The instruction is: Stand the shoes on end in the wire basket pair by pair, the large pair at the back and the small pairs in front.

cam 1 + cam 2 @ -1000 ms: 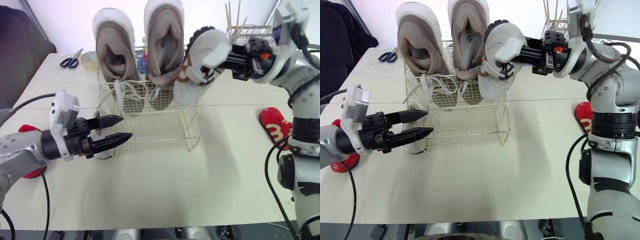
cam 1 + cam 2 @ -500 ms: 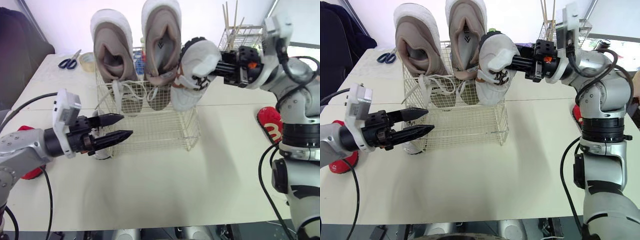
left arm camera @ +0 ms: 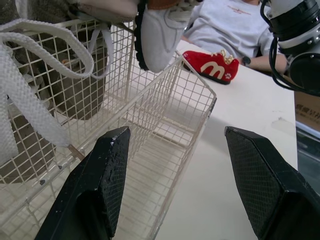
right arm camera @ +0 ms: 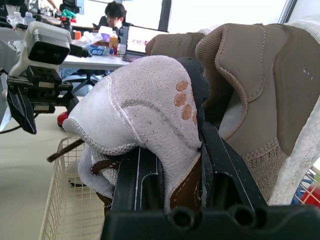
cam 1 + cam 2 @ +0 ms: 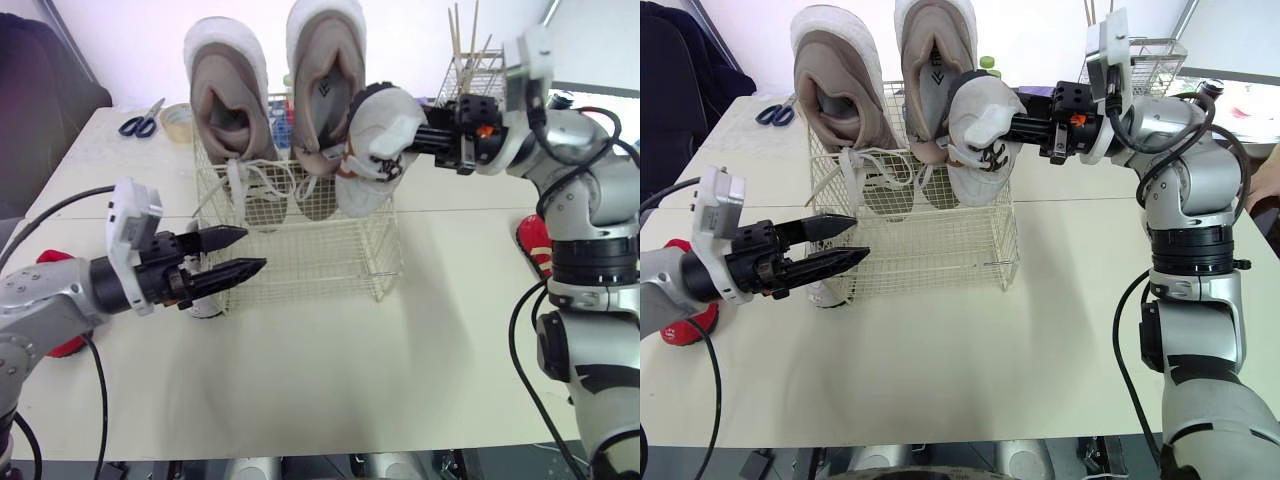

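Note:
The wire basket point(image 5: 385, 270) stands mid-table with two large beige shoes point(image 5: 225, 90) point(image 5: 325, 80) on end along its back. My right gripper point(image 5: 415, 138) is shut on a small white shoe point(image 5: 375, 130), holding it in the air over the basket's back right part, against the right large shoe. My left gripper point(image 5: 253, 250) hovers open at the basket's front left corner with nothing between its fingers. A second small white shoe point(image 5: 205, 308) lies on the table just below it, outside the basket.
One red shoe point(image 5: 530, 240) lies at the table's right edge, another point(image 5: 62, 345) at the left behind my left arm. Scissors point(image 5: 143, 118) and a tape roll point(image 5: 180, 120) sit at the back left. A wire rack with sticks point(image 5: 470, 70) stands at the back right.
My right gripper has carried the small white shoe slightly leftward over the basket's back right part, next to the large shoes. The left gripper has stayed in place, open.

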`<action>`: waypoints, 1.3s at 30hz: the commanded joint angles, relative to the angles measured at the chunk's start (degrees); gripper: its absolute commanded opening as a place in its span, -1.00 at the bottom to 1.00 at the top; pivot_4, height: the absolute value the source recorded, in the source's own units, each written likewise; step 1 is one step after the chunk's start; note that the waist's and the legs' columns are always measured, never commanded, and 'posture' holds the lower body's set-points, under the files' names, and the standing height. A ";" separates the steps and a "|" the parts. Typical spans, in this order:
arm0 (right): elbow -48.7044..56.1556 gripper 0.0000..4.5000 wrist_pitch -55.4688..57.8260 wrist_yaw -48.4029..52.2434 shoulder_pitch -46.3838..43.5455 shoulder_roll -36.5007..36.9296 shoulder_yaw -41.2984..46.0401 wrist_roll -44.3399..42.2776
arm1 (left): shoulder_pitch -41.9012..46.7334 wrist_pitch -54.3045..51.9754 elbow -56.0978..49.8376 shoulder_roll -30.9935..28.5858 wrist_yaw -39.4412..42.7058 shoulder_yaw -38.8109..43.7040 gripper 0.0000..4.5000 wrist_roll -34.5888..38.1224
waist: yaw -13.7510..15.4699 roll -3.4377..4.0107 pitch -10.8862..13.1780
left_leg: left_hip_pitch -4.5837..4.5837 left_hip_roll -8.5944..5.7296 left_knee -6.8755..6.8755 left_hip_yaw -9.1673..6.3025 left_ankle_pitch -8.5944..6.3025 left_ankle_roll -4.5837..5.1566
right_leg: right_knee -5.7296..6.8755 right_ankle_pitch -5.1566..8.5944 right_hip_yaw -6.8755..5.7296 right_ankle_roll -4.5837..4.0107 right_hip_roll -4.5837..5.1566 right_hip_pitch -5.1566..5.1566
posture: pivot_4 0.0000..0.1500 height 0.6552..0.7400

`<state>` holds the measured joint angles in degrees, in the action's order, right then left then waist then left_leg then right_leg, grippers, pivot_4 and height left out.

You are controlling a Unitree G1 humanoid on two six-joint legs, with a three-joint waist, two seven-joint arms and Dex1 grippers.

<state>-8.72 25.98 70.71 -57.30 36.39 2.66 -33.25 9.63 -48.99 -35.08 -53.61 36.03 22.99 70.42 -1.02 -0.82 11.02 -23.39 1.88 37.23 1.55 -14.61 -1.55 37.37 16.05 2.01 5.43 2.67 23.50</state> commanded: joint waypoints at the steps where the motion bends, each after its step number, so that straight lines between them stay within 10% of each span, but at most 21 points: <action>1: 1.98 -0.84 0.10 -0.32 -0.66 -0.15 0.92 -0.56 | 1.09 0.95 -0.59 0.18 0.01 -0.11 0.37 0.27 | -0.05 0.00 0.00 | 0.00 0.00 0.00 0.00 0.00 0.00 | 0.00 0.00 0.00 0.00 0.00 0.00 | 1.00 1.00; 22: -1.00 -0.84 -5.66 -2.14 6.27 -5.67 -4.94 6.98 | 2.33 1.03 0.25 1.14 -0.21 -1.46 0.37 -1.00 | 0.00 0.00 0.00 | -0.01 -0.02 0.00 -0.01 0.01 -0.01 | 0.02 0.00 -0.01 0.01 -0.03 0.01 | 1.00 1.00; 23: -1.06 -0.39 -5.67 -2.36 6.19 -5.57 -4.58 6.91 | 2.28 1.01 0.21 1.15 -0.22 -1.43 0.39 -1.12 | 0.00 -0.01 0.00 | -0.01 -0.02 0.00 -0.02 0.01 -0.01 | 0.03 0.00 -0.01 0.01 -0.03 0.00 | 1.00 1.00; 29: 0.80 0.90 -3.68 -2.53 5.41 -3.56 -2.68 5.45 | 2.25 0.97 0.28 1.32 -0.23 -1.48 0.39 -1.42 | -0.03 0.00 0.00 | 0.01 -0.02 0.03 -0.03 0.02 -0.03 | 0.11 0.00 -0.01 0.01 -0.03 0.00 | 1.00 1.00; 39: 3.24 0.90 -2.40 -2.36 5.61 -0.21 -1.79 5.24 | 3.59 1.11 1.37 2.02 0.68 -2.84 0.39 -2.77 | 0.04 0.00 0.00 | 0.00 -0.04 0.03 -0.02 0.02 -0.03 | 0.10 0.00 -0.01 0.00 -0.03 0.01 | 1.00 1.00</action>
<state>-7.58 23.54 68.27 -50.03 35.12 -1.34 -27.24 12.41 -48.97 -33.44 -51.68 36.20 19.83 67.98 -0.97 -0.82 11.02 -23.39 1.84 37.26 1.52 -14.59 -1.58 37.47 16.05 2.00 5.44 2.64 23.50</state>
